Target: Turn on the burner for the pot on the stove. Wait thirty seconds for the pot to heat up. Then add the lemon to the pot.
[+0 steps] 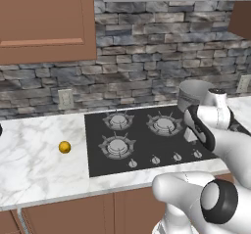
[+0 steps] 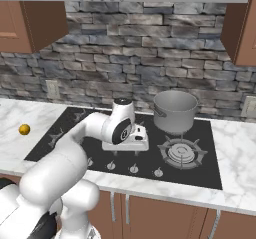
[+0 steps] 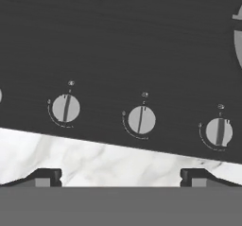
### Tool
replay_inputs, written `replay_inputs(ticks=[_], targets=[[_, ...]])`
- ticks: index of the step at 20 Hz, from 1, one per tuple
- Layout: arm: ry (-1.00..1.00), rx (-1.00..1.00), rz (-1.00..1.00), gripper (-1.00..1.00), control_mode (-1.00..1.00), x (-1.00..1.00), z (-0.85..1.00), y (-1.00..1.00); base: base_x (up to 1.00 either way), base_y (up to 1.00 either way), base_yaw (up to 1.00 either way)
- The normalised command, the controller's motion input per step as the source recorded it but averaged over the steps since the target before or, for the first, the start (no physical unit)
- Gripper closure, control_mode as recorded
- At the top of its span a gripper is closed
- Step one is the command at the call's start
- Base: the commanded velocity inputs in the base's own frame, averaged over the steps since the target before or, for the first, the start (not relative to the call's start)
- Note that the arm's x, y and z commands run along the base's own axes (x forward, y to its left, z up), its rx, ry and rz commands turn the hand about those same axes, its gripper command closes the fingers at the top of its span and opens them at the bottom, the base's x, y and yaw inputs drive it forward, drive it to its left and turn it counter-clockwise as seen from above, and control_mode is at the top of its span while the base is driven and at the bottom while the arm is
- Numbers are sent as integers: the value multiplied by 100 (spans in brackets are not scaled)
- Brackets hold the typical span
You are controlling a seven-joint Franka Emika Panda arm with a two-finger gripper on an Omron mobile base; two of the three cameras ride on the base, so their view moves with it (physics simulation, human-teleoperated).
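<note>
A grey pot [image 2: 175,111] is seen on the far right burner of the black stove [image 2: 200,170], and the lemon [image 1: 64,147] lies well to the left on the marble worktop [image 1: 34,164]. The gripper [image 3: 121,177] is held above the near row of knobs [image 3: 141,120], jaws released and wide apart. With several alike knobs close together, the wrong one could be turned, so the pot would not be heated.

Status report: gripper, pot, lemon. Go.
Gripper open above knob row, holding nothing. Pot on back burner. Lemon on counter left of stove.
</note>
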Motion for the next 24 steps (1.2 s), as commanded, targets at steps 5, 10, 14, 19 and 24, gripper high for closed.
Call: replay_inputs(ticks=[5, 10, 14, 19, 24], targets=[[0, 0, 0, -100, -100, 0, -37, -11, 0, 0, 0], [0, 0, 0, -100, -100, 0, -38, -17, 0, 0, 0], [0, 0, 0, -100, -100, 0, -31, -10, 0, 0, 0], [1, 0, 0, -100, -100, 7, -25, -3, 0, 0, 0], [2, 0, 0, -100, -100, 13, -22, -2, 0, 0, 0]])
